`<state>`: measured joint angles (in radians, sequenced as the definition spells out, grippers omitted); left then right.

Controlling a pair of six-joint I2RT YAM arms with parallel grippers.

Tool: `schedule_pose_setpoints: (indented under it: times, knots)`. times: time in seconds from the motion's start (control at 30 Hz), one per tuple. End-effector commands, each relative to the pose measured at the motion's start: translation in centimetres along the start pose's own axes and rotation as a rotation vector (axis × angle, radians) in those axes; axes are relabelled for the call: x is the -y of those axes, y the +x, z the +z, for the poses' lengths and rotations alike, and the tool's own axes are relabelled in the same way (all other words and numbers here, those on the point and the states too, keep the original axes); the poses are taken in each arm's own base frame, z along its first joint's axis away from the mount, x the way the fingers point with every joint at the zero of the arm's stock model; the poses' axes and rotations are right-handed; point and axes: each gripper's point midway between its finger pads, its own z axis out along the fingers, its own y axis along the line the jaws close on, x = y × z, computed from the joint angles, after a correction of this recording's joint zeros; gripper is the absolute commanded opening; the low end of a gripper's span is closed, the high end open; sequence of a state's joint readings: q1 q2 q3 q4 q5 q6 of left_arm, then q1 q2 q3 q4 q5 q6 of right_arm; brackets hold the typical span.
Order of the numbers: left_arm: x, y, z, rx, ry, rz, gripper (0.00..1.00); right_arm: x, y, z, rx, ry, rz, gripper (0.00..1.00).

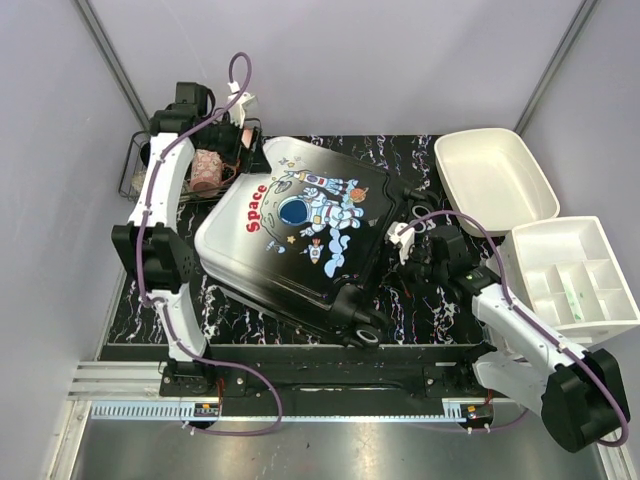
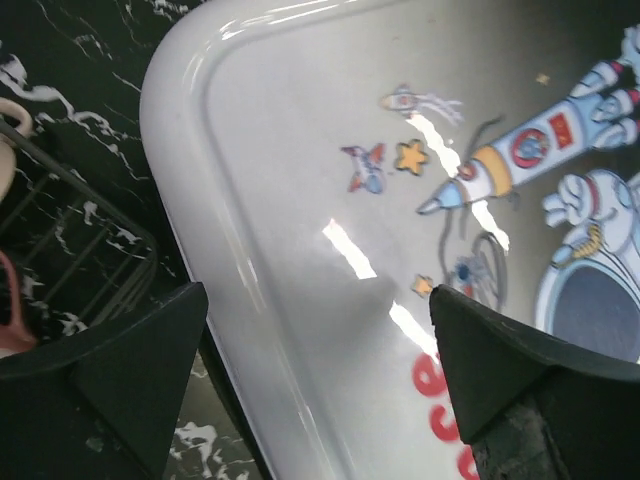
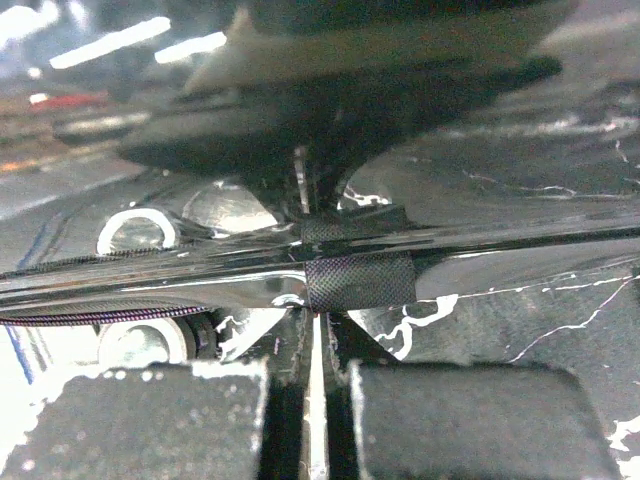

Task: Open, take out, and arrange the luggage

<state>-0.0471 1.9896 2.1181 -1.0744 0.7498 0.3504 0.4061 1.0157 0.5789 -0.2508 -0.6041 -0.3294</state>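
The luggage [image 1: 300, 225] lies shut, print up, on the table [image 1: 420, 300]. I judge it heavy and stiff (glossy shell, likely slippery), so I'd take it at the seam. My left gripper [image 2: 315, 300] gapes over its white corner; my right gripper [image 3: 312, 370] is pinched together at its dark edge.

The luggage [image 1: 300, 235], white fading to black with an astronaut print, lies closed, flat and diagonal, black end nearest.

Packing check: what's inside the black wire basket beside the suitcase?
A pinkish rounded item shows inside the wire basket; the left arm covers the rest.
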Motion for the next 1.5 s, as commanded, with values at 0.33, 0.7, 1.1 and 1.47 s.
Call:
schedule_pose_setpoints:
  times: [0.33, 0.7, 1.1, 1.47]
  knots:
    - [26.5, 9.9, -6.0, -0.020, 0.423, 0.899, 0.99, 4.4, -4.4, -1.5, 0.157, 0.329, 0.034, 0.00]
    - [37.3, 14.5, -0.2, -0.181, 0.634, 1.204, 0.99, 5.8, -4.5, -2.8, 0.191, 0.441, 0.002, 0.00]
    - [37.2, 19.9, 5.1, -0.462, 0.544, 1.340, 0.90, 10.2, -5.5, -4.7, 0.218, 0.623, -0.059, 0.00]
    - [31.7, 24.9, -0.1, -0.641, 0.543, 1.270, 0.62, 14.6, -7.4, -7.4, 0.370, 0.808, -0.111, 0.00]
